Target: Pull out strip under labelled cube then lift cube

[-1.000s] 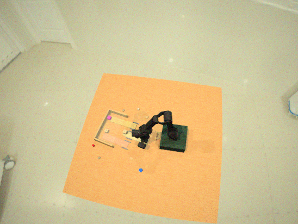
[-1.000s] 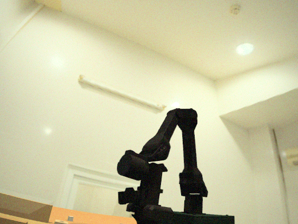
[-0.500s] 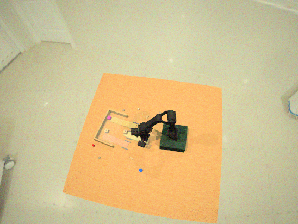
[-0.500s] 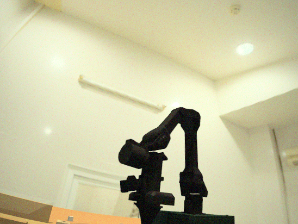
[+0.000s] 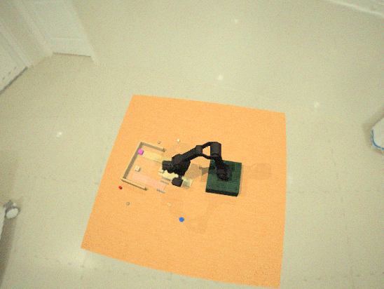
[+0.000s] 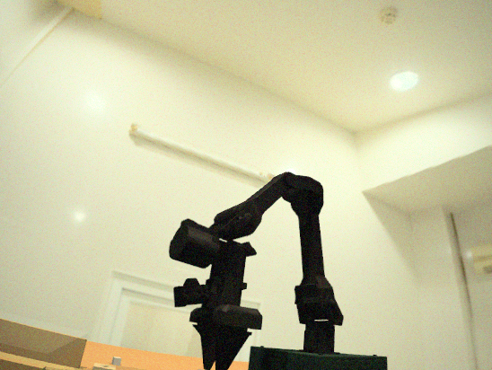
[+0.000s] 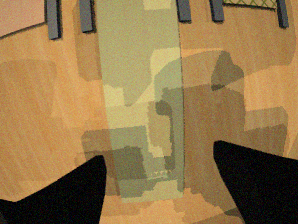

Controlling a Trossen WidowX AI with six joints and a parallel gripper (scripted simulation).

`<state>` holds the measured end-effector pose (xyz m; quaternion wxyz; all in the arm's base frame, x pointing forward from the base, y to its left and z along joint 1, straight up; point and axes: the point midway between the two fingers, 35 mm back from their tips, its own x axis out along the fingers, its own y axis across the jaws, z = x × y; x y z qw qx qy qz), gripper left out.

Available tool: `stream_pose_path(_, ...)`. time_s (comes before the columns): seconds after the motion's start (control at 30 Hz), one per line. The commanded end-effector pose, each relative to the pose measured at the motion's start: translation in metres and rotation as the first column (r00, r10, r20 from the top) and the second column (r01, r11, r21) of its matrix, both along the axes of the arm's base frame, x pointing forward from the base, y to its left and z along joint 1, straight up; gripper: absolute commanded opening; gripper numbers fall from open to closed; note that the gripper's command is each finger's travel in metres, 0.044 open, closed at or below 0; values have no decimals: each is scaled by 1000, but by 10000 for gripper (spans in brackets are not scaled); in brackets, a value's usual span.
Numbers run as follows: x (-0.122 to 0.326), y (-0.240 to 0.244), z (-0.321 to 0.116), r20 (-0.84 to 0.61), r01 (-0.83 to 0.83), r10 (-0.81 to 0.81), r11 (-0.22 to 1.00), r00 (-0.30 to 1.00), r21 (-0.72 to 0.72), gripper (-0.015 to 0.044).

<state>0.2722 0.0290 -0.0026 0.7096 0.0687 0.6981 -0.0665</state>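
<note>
Pale green strip [image 7: 136,90]: I hold my claw [image 7: 156,212] wide, empty, above its end; next, leave it and go to the cube.

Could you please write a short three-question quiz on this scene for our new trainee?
1. True or false: the claw is shut on a cube.
2. In the wrist view, which strip runs between the claw's fingers? A) pink B) pale green C) blue
3. In the top view, what colour is the cube in the frame's far corner?

Key: 1. False, the claw is open and holds nothing. 2. B. 3. Magenta.
</note>
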Motion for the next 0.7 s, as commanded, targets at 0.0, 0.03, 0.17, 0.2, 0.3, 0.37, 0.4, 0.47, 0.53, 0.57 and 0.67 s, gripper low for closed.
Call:
stream_pose_path(0.0, 15, -4, 2, 3, -6, 6, 1000, 1000, 3, 394)
stream_pose_path(0.03, 18, -5, 3, 3, -6, 6, 1000, 1000, 2, 420)
stream_pose_path(0.17, 32, -9, 5, 4, -6, 6, 1000, 1000, 2, 440)
stream_pose_path(0.2, 36, -10, 6, 4, -6, 6, 1000, 1000, 2, 440)
stream_pose_path(0.3, 46, -13, 7, 5, -6, 6, 1000, 1000, 2, 440)
stream_pose_path(0.37, 53, -15, 8, 6, -6, 6, 1000, 1000, 2, 440)
stream_pose_path(0.4, 56, -16, 9, 6, -6, 6, 1000, 1000, 2, 440)
stream_pose_path(0.47, 63, -18, 10, 7, -6, 6, 1000, 1000, 1, 440)
stream_pose_path(0.53, 70, -20, 11, 7, -6, 6, 1000, 1000, 1, 440)
stream_pose_path(0.57, 73, -20, 12, 7, -6, 6, 1000, 1000, 1, 440)
stream_pose_path(0.67, 84, -23, 13, 8, -6, 6, 1000, 1000, 1, 440)
